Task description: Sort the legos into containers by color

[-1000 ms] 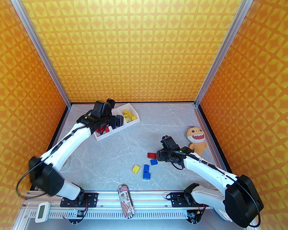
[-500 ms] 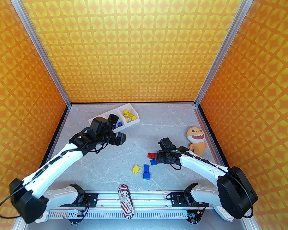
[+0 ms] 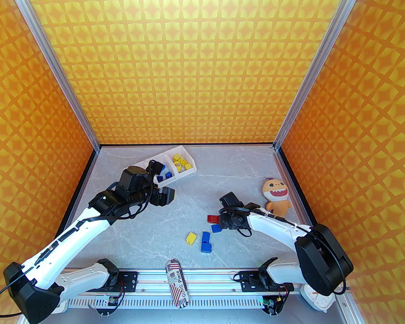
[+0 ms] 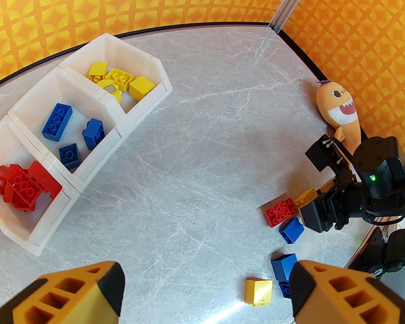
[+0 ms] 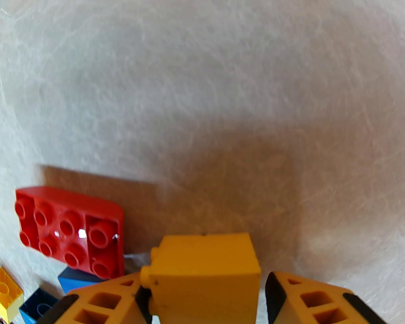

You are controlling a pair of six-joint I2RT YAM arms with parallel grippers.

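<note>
While left hand (image 4: 206,282) gapes empty, right wrist view shows right hand (image 5: 206,290) straddling yellow brick (image 5: 206,258), grip unclear.

Blue brick (image 5: 75,278) mostly hidden behind the red brick (image 5: 69,230), yellow brick (image 5: 206,268) right of the red brick cut off at the bottom edge, table (image 5: 222,79) beyond the red brick blurred

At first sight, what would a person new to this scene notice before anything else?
Most striking is the orange plush monster near the right edge of the table, set against loud orange patterned walls. At the far left stand three joined white containers holding sorted legos in red, blue and yellow. Mid-table, the right hand straddles a yellow brick beside a few loose legos.
</note>
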